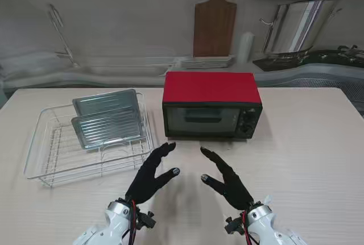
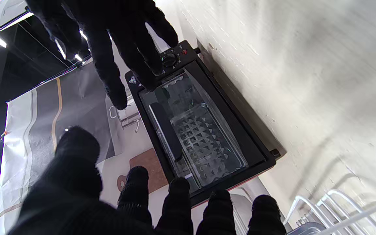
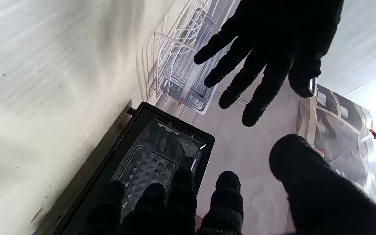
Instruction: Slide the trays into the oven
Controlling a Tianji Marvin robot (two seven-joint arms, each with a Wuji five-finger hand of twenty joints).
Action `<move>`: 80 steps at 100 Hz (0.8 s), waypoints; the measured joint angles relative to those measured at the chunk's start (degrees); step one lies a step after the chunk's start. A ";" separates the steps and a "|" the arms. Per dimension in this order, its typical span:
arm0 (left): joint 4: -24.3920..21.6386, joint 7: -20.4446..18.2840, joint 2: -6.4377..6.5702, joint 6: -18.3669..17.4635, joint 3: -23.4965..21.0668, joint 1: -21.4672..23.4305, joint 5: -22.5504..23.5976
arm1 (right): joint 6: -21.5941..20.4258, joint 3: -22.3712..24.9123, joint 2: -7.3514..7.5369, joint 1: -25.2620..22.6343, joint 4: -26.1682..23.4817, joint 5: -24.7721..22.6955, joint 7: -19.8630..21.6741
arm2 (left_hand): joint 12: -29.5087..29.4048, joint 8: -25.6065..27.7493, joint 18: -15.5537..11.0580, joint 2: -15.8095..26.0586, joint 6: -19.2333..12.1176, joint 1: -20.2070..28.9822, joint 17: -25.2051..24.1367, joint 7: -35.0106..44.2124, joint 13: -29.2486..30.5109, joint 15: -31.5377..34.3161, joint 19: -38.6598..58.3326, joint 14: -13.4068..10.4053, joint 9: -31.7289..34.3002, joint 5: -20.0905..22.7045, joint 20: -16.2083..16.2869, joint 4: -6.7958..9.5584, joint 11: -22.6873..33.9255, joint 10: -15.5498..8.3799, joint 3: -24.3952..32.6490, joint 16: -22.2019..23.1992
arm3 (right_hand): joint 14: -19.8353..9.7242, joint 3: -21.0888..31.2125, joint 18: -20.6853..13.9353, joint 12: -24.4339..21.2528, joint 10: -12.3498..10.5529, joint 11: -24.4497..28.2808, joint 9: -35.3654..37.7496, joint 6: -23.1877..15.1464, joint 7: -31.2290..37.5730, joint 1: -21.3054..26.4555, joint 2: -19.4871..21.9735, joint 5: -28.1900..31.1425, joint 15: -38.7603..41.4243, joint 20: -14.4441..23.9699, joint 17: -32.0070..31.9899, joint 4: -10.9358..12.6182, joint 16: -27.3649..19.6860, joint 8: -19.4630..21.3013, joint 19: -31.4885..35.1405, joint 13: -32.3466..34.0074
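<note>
Two gloved hands hovered before a shut red oven.
The black-gloved left hand (image 1: 152, 174) and right hand (image 1: 226, 181) were spread wide, holding nothing, over the pale wood-grain desk (image 1: 307, 160). Beyond their fingertips stood the boxy, glass-doored oven (image 1: 211, 104); two ribbed metal trays (image 1: 106, 118) leaned in a wire rack (image 1: 42, 151) beyond the left hand, to its left.

Black fuzzy-gloved left hand (image 1: 152, 174) and right hand (image 1: 227, 179), white wrist housings, red and black cables
</note>
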 measured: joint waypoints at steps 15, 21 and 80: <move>0.01 0.00 0.00 0.00 0.09 0.03 0.09 | -0.14 0.04 0.00 -0.10 0.08 -0.07 -0.13 | 0.00 0.00 0.00 0.00 0.00 0.00 0.01 0.05 0.00 -0.01 0.00 -0.01 0.00 0.00 -0.03 0.00 0.00 0.00 0.06 -0.02 | 0.00 0.00 0.00 0.00 0.00 0.00 0.00 0.00 -0.03 0.00 0.00 0.00 0.00 0.06 0.00 0.00 0.00 0.57 -0.04 0.00; 0.00 0.00 0.00 0.00 0.08 0.08 0.19 | -0.26 0.05 0.00 -0.13 0.11 -0.19 -0.27 | 0.00 0.00 0.00 0.00 0.00 0.00 0.01 0.81 0.00 -0.01 0.00 -0.01 0.00 0.00 -0.04 0.00 0.00 0.00 0.06 -0.02 | 0.00 0.00 0.00 0.00 -0.01 0.00 0.00 0.00 -0.03 0.00 0.00 0.00 0.00 0.10 0.00 0.00 0.00 0.59 -0.05 0.00; -0.98 1.61 -0.05 -0.66 -0.68 1.78 1.43 | -0.98 0.03 -0.10 -0.72 0.14 -0.94 -1.58 | 0.00 0.23 -0.02 0.00 0.07 0.68 0.01 2.39 0.00 -0.04 0.00 -0.02 0.01 0.00 -0.10 0.00 0.69 0.00 0.20 -0.04 | 0.00 0.74 0.00 0.15 -0.01 2.39 0.00 0.06 3.38 0.00 -0.60 0.01 0.57 2.11 0.49 0.21 -0.01 2.77 0.84 0.00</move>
